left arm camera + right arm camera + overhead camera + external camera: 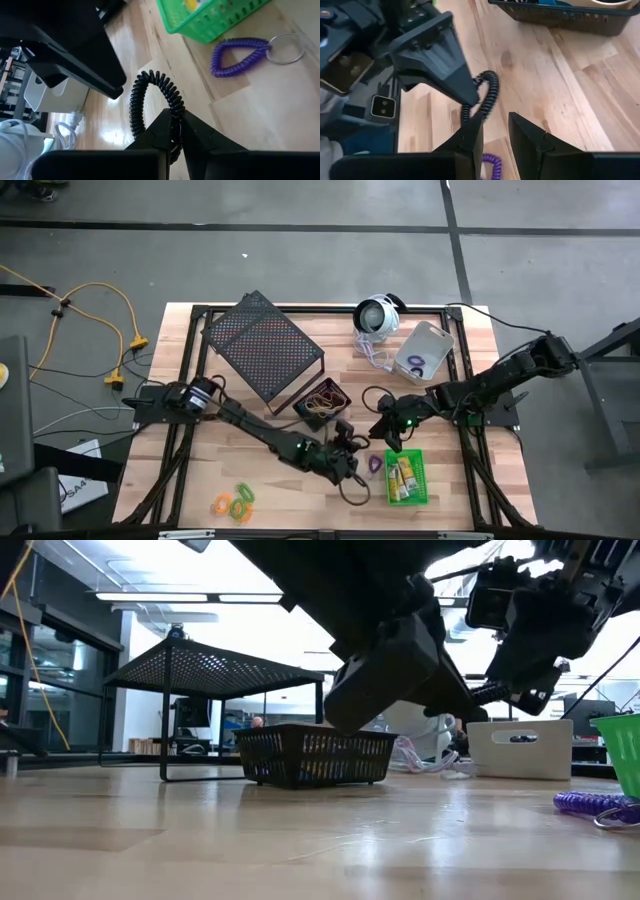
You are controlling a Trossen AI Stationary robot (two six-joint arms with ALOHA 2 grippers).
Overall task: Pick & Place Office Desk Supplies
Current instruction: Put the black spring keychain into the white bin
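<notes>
My left gripper (176,119) is above the table's middle (356,450), shut on a black coiled loop (150,95). My right gripper (496,134) faces it from the right (380,434), open, with one finger (472,135) right beside the loop (489,92). A purple coiled loop (235,55) with a key ring lies on the wood next to the green bin (406,477), which holds yellow pieces. The black bin (320,401) holds tangled tan cords. The grey bin (425,352) has a loop inside. My left gripper pinches a short stretch of the black loop's coil (175,107) between its two fingertips. The rest of the loop stands out past the fingers as an open ring, clear of the table. My right gripper's finger is next to the loop's far part (466,115); I cannot tell whether it touches.
The large black mesh rack (262,345) stands at the far left and the round white device (378,315) with its cord at the far middle. Orange and green loops (235,502) lie near the front left. Bare wood lies between them and the green bin.
</notes>
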